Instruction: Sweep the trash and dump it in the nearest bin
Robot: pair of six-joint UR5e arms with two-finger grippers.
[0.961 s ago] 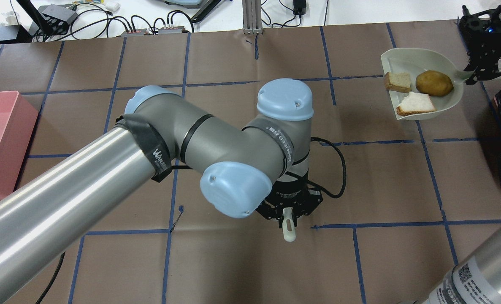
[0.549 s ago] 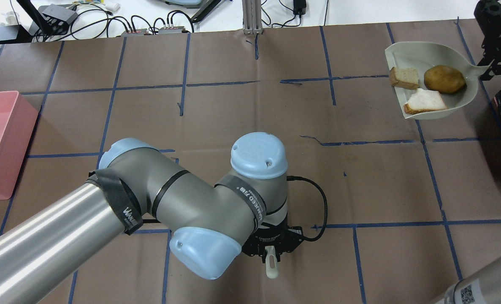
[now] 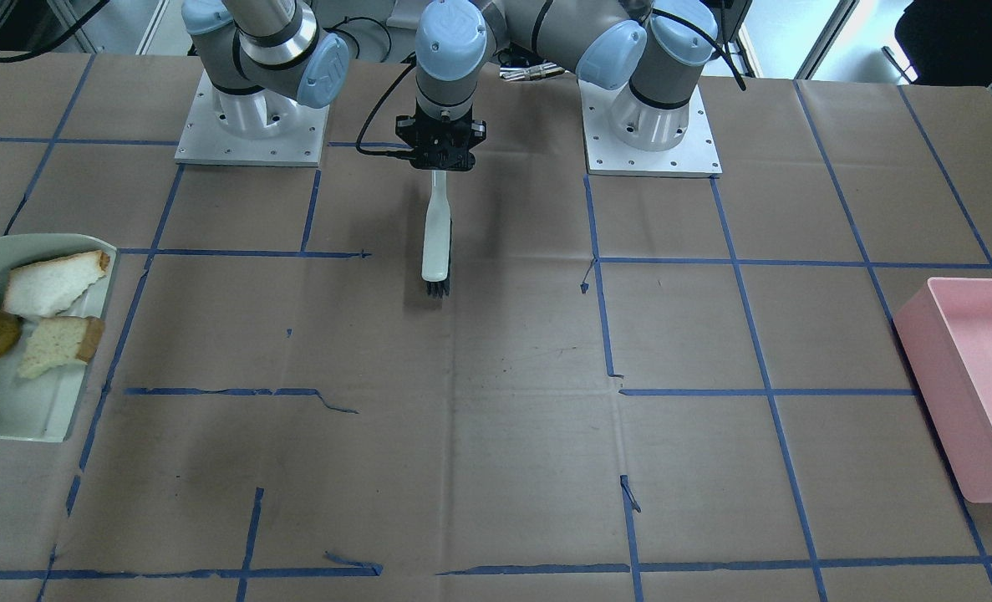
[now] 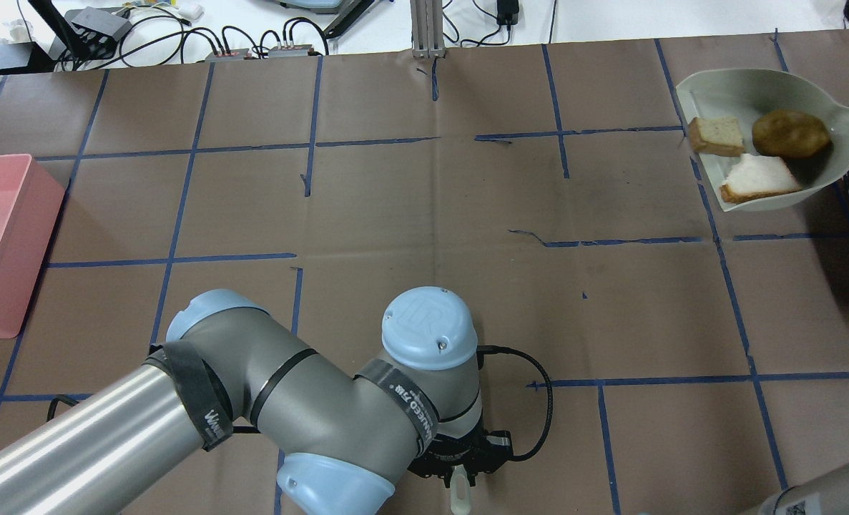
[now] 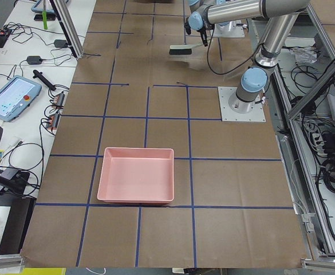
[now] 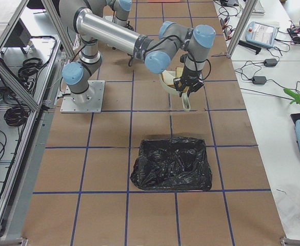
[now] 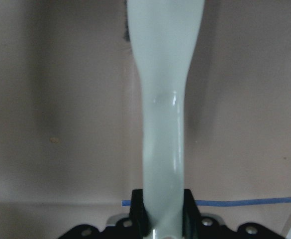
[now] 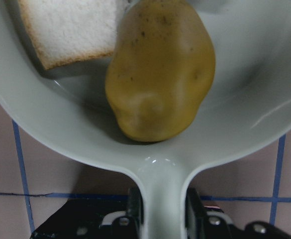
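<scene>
The right gripper (image 8: 162, 201) had its fingers (image 8: 135, 204) closed on the handle of a pale dustpan (image 4: 732, 89), held over the far right corner of the tabletop (image 3: 496, 418). In the pan lay the potato (image 4: 790, 134), by the handle end, and two bread pieces (image 4: 716, 136) (image 4: 759, 177) nearer the open lip. A black-bagged bin (image 6: 173, 164) stood on that same side, with a stretch of brown paper and blue tape lines between it and the pan. The pink bin (image 5: 136, 183) sat well apart, at the opposite end. The left gripper (image 3: 443, 159), close to the robot's bases, clamped a brush (image 3: 436, 234) whose bristles pointed at the tabletop's middle.
</scene>
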